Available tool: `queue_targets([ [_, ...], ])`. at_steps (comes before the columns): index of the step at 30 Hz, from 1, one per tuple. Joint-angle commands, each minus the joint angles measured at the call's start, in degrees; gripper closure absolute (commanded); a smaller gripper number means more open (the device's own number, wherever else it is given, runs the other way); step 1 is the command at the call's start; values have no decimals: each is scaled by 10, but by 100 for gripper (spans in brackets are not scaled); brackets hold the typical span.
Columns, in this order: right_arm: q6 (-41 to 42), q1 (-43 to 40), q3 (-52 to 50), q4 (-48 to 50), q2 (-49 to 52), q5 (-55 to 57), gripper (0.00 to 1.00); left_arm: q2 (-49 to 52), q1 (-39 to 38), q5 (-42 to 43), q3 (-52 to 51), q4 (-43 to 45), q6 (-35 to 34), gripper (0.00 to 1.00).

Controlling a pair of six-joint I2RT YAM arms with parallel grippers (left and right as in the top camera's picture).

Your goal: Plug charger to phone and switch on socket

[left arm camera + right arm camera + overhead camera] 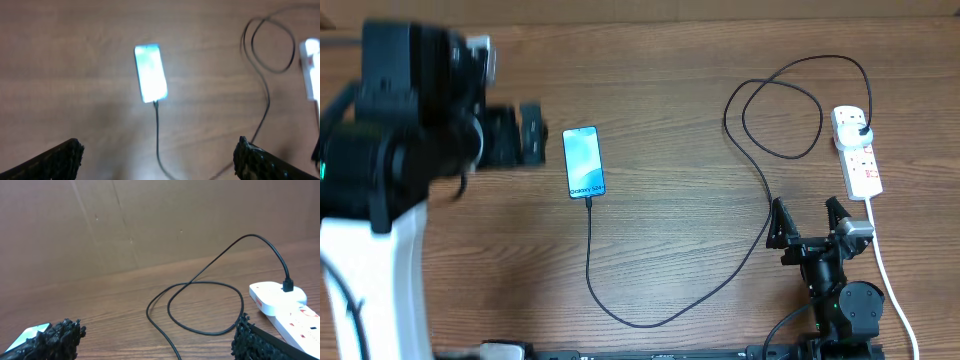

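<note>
The phone (584, 161) lies on the table with its light blue screen lit, also in the left wrist view (150, 73). The charger's thin black cable (670, 310) runs from the phone's near end, loops at the back and ends in a black plug (861, 131) seated in a white adapter on the white socket strip (857, 152). The strip also shows in the right wrist view (285, 307). My left gripper (531, 135) is open and empty, left of the phone. My right gripper (809, 222) is open and empty, near the strip's front end.
The strip's white cord (892, 290) runs toward the front edge on the right. The cable loop (782, 118) lies at the back right. A brown cardboard wall (150, 220) stands behind the table.
</note>
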Motion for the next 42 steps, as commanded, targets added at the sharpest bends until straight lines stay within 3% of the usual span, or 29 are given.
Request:
queue_targets([
  [1,2,4,-6,2,-5,6,0,-76,3,5,-87,-1,5,0],
  [8,2,4,-6,2,-5,6,0,-211,3,-4,-250,2,5,0],
  [12,2,4,-6,2,-5,6,0,-279,4,-12,-322,48,5,0],
  [22,2,4,-6,2,-5,6,0,-433,4,8,-524,351,5,0],
  [33,2,4,-6,2,-5,6,0,-572,4,22,-800,751,5,1],
  [42,2,4,-6,2,-5,6,0,-672,4,21,-996,962,5,0],
])
